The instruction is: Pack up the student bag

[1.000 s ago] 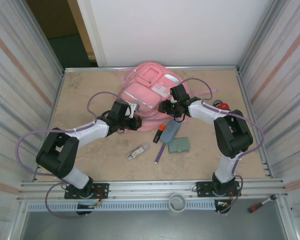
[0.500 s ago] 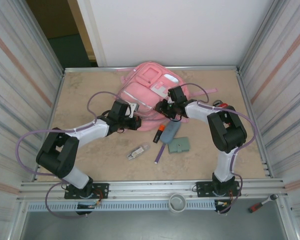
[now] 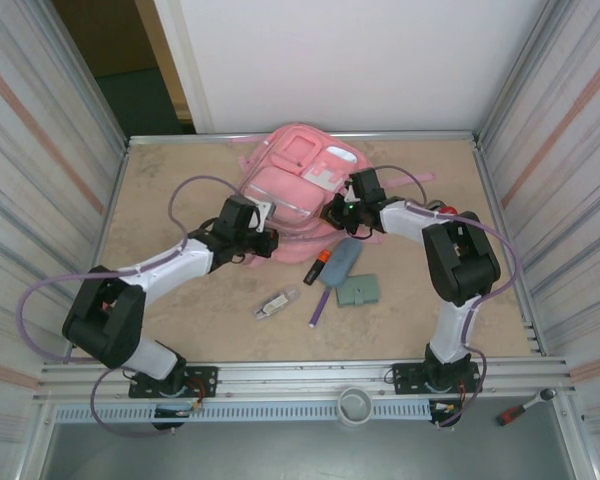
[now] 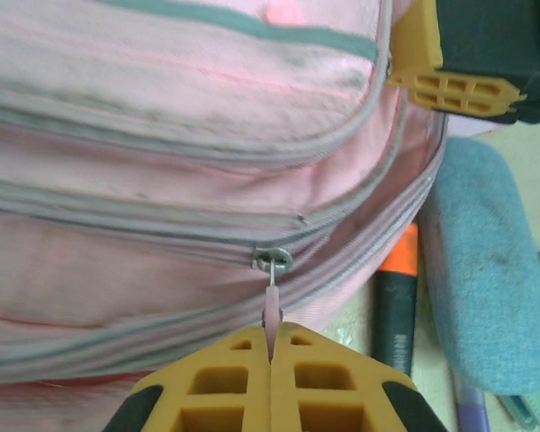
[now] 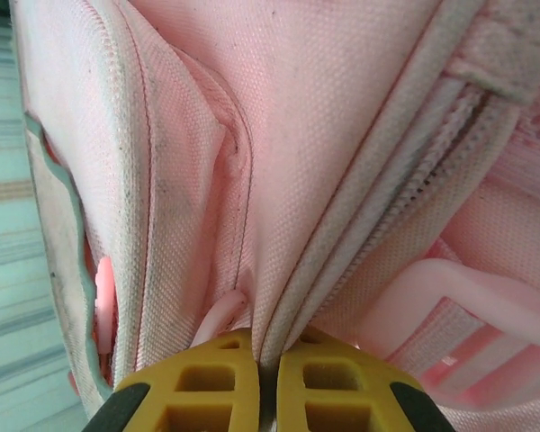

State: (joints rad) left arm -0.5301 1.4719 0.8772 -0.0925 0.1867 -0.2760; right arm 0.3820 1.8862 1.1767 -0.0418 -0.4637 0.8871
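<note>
Gripping only the thin zip pull [image 4: 272, 304], your left gripper [image 4: 272, 346] could have slipped off; your right gripper [image 5: 266, 349] pinched a fabric fold of the bag [image 3: 298, 172] at the far middle of the table [image 3: 180, 335], so 1 hard tug might have dragged it.

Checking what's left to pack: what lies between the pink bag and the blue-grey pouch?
An orange-and-black marker lies between the student bag and the pouch, clearest in the left wrist view.

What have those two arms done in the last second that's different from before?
The right claw closed, pinching a fold of the student bag beside a zip seam. The left claw stayed clamped on a zip pull. The bag and the grey-blue pouch stayed put.
</note>
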